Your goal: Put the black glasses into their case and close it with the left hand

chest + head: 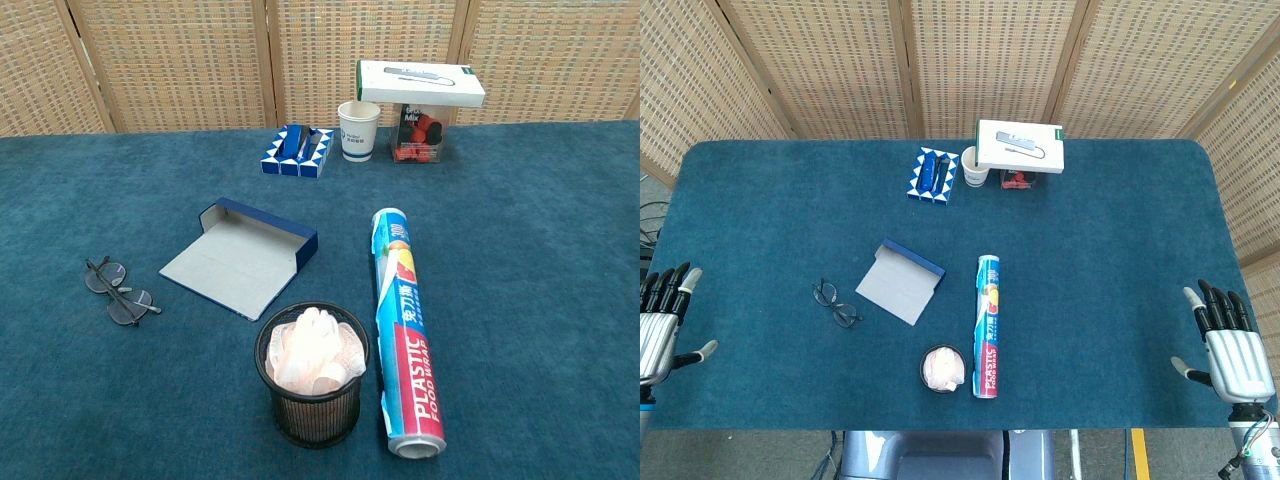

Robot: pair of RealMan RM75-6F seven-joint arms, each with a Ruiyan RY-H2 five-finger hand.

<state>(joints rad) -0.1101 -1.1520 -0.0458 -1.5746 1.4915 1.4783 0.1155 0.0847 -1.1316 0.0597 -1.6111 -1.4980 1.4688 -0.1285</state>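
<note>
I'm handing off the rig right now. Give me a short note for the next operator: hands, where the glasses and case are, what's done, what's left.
Left hand: open, holding nothing, at the left table edge. Right hand: open, holding nothing, at the right edge.
Black glasses: lying on the blue table, just left of the case, not touching it.
Case: open, lid flap laid flat toward the robot, nothing in it.
Nearby: mesh basket and plastic wrap roll, to the right of the case.
Done: nothing yet.
Left: pick up the glasses, place them in the case, close the lid with the left hand.
</note>
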